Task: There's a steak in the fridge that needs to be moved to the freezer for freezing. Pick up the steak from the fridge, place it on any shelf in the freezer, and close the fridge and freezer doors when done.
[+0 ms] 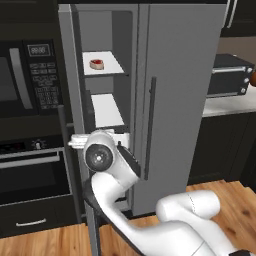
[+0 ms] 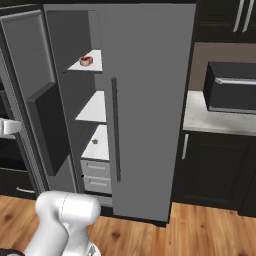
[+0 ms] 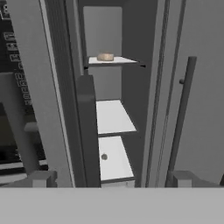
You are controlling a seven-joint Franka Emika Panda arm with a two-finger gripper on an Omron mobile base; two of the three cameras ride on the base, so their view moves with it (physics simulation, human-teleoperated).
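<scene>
The steak (image 1: 96,64), a flat red slab with a pale fat rim, is seen on the top white shelf (image 1: 111,67) of the freezer (image 2: 75,75), so the transfer appears done. The fridge door (image 2: 150,100), matte grey, is shut. The fingers (image 3: 112,179) are held apart, empty, at six o'clock below the steak, likely for closing the freezer door (image 2: 35,100).
</scene>
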